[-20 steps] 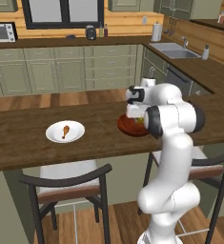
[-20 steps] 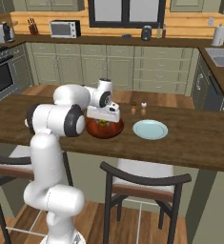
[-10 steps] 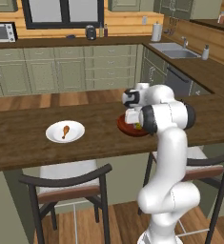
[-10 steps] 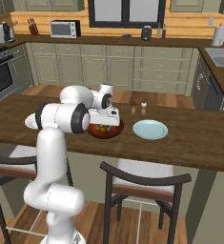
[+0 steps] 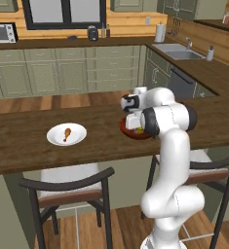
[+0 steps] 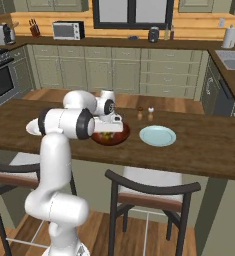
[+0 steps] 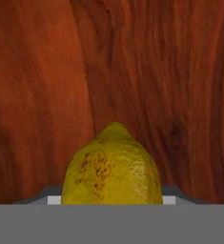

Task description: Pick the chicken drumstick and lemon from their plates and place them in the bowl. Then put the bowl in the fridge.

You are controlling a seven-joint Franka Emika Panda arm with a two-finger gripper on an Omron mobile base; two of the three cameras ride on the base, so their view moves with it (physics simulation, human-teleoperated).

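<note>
— Lemon (image 7: 112, 167) first: where was it?

— Right between the tips of the gripper (image 7: 112, 200), close up in the hand view, yellow-green with brown speckles on one side. Behind it was the orange-brown grain of the inside of the bowl (image 5: 130, 133). From the left base view a bit of yellow showed inside the bowl under the hand.

— Did the gripper have hold of it?

— It looked so. The fruit sat squarely between the tips and hid most of them, with the jaws about half apart and set to its width. Whether it also rested on the bowl's floor, I could not tell.

— And the bowl?

— On the wooden island counter (image 5: 18, 146), under the hand, near the counter's front edge. In the right base view the pale blue-green plate (image 6: 158, 135) lay just beside it, bare, with two small shakers (image 6: 145, 114) behind them.

— Drumstick?

— The chicken drumstick (image 5: 67, 134) lay on the white plate (image 5: 55, 138), well apart from the bowl, towards the other end of the counter.

— Anything else worth noting?

— Two dark-framed chairs (image 6: 149, 195) stood tucked against the near side of the island. On the far counter were a microwave (image 6: 68, 30) and a paper towel roll (image 5: 160, 32) near the sink (image 5: 177, 51).
</note>
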